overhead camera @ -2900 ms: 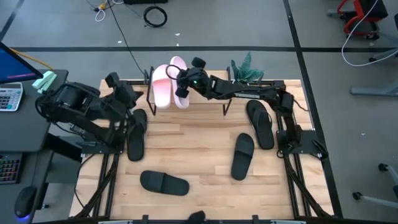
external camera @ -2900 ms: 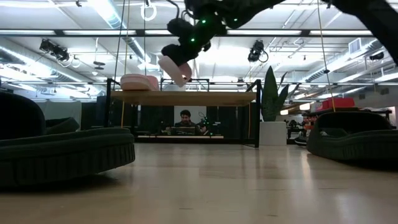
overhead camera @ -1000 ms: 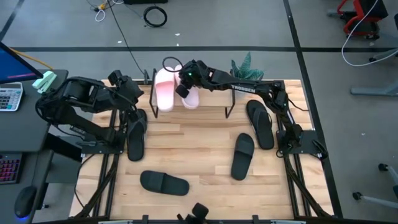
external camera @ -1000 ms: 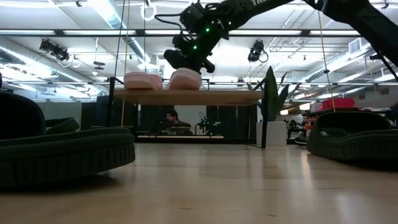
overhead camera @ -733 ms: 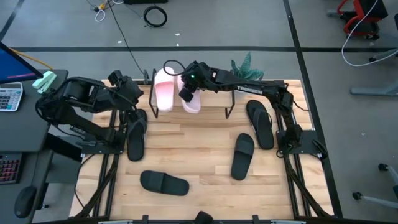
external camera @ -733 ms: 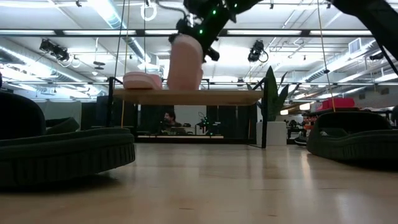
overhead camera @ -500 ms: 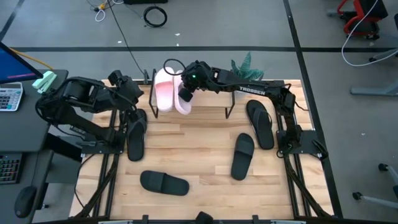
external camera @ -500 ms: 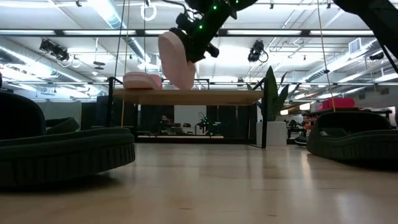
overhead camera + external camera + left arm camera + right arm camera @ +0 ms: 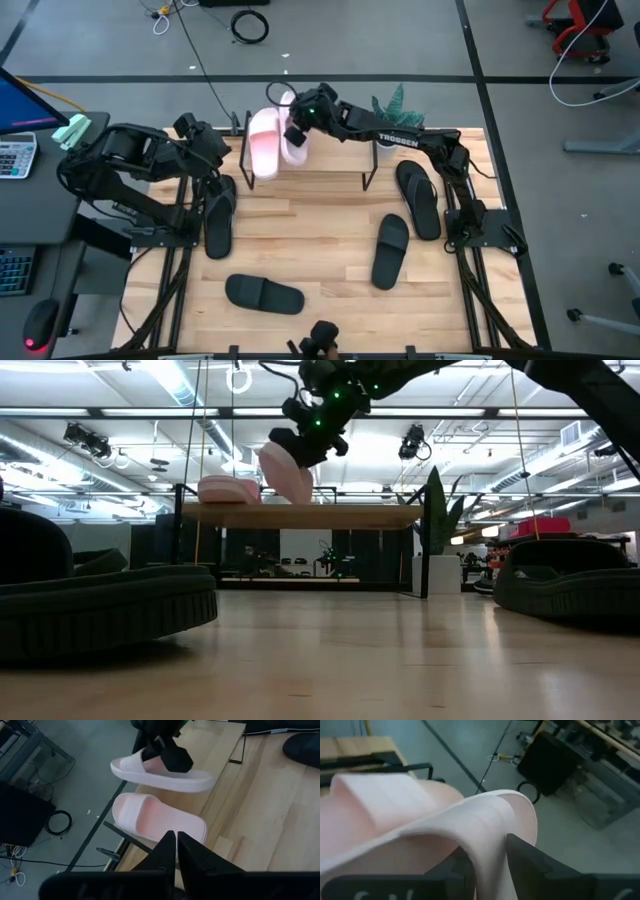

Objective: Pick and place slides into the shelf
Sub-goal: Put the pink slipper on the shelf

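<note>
Lying nearest me on the slatted table (image 9: 300,235) are the untouched ones: a black slide (image 9: 263,294) at the near left, another black slide (image 9: 391,250) right of centre, a flip-flop (image 9: 219,215) by the left arm and a second flip-flop (image 9: 418,197) at the far right. The left gripper (image 9: 208,160) waits at the table's left edge, its jaws pressed nearly together on nothing.

Farther back, one pink slide (image 9: 263,142) rests on the shelf (image 9: 335,152). The right gripper (image 9: 297,128) pinches the second pink slide (image 9: 285,472) by its strap. A second ago that slide sat flat on the plank; now it is tilted again, so I'd judge this placement unfinished.

From above, the held slide seems to overlap the far edge of the shelf; the low view shows its lower end down at the plank, and the left wrist view shows it beside its mate (image 9: 157,817).
</note>
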Controlling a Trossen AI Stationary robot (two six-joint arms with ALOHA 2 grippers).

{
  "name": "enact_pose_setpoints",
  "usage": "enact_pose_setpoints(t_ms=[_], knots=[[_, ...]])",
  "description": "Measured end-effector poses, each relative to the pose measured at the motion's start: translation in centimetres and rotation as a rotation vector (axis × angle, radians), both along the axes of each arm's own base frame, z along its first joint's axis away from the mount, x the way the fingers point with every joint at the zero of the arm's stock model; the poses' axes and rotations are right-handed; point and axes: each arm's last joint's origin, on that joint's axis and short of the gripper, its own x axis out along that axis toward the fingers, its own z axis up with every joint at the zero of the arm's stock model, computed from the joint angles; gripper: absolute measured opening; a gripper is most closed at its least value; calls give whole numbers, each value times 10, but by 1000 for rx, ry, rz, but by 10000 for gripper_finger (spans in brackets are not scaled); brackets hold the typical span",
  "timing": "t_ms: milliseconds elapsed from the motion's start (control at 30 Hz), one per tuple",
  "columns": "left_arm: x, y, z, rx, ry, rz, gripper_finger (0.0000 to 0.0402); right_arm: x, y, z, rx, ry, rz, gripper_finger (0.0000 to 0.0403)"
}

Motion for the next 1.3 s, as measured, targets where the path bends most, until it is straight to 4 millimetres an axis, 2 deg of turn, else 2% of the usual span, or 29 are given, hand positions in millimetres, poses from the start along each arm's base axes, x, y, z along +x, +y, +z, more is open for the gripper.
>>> enact_pose_setpoints(t_ms=[133,267,400,500,600,800,1000,1167,1300], knots=[[0,0,0,2,7,-2,11,-1,0,-4,-10,69,60,107],[-2,0,-1,0,22,3,7,-4,-1,-17,8,111,49,107],[-2,-1,-2,-29,26,-17,15,-7,-9,-21,43,86,19,107],[-1,-2,-3,-73,31,-47,22,-9,-12,-25,100,79,94,107],[-1,-3,-3,-114,36,-76,23,-9,-12,-26,170,61,188,107],[-1,-3,-3,-123,38,-82,8,-11,-12,-18,246,5,164,107],[-1,-4,-4,-135,26,-67,10,-14,-3,-25,313,76,153,107],[19,-6,-16,-128,-20,-84,17,-12,-1,-23,305,61,141,107],[48,-10,-46,-122,-23,-166,5,-10,-1,-20,296,17,129,107]])
